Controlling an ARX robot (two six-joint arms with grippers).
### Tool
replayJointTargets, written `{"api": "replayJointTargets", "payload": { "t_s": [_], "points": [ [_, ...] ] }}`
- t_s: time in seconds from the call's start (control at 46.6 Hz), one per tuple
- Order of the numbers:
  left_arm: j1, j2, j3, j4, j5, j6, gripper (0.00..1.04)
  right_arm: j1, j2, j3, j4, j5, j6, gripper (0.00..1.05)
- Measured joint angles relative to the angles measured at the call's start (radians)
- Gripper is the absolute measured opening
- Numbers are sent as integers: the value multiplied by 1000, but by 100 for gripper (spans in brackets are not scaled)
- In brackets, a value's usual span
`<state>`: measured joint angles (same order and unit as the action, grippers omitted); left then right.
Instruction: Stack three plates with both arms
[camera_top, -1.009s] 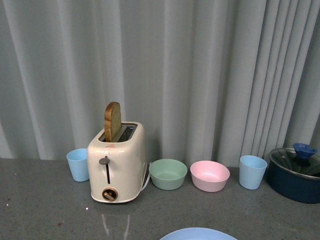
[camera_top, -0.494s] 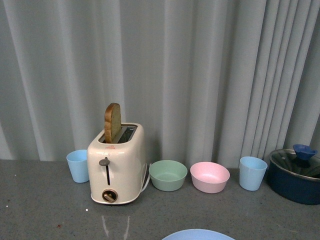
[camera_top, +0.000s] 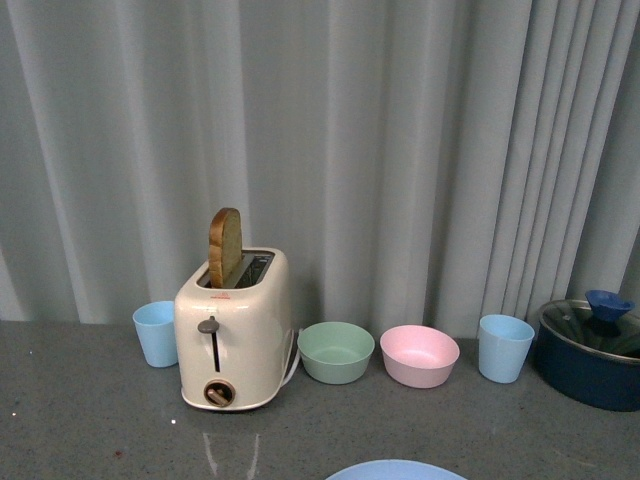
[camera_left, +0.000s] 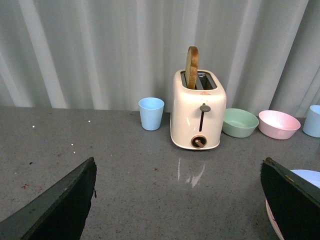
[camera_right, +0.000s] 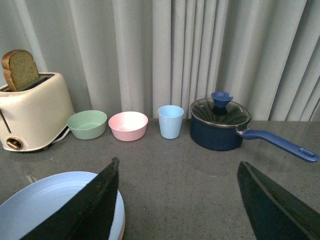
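Note:
The light blue plate (camera_right: 45, 205) lies on top of a stack on the grey counter. Under its edge show a cream-white rim (camera_right: 120, 219) and a thin pink rim (camera_right: 123, 230). In the front view only the blue plate's far rim (camera_top: 395, 468) shows, at the bottom edge. In the left wrist view the blue plate (camera_left: 306, 176) and a pinkish rim (camera_left: 271, 216) peek out beside one finger. My left gripper (camera_left: 177, 200) is open and empty over bare counter beside the stack. My right gripper (camera_right: 185, 200) is open and empty, one finger over the stack's edge.
Along the curtain stand a light blue cup (camera_top: 156, 331), a cream toaster (camera_top: 233, 338) with a slice of bread, a green bowl (camera_top: 336, 350), a pink bowl (camera_top: 419, 353), another blue cup (camera_top: 504, 347) and a dark blue lidded saucepan (camera_right: 220, 125) with a long handle (camera_right: 280, 145).
The blue plate's rim shows slightly less at the bottom of the front view. Nothing else has visibly moved.

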<state>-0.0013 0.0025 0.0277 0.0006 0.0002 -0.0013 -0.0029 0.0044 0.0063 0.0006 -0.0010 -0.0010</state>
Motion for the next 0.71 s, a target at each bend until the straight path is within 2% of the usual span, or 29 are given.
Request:
{"api": "replayJointTargets", "payload": {
  "t_s": [0.129, 0.709],
  "points": [
    [0, 0, 0, 0, 0, 0, 98, 0, 0, 0, 0, 0, 0, 99],
    [0, 0, 0, 0, 0, 0, 98, 0, 0, 0, 0, 0, 0, 97]
  ]
}}
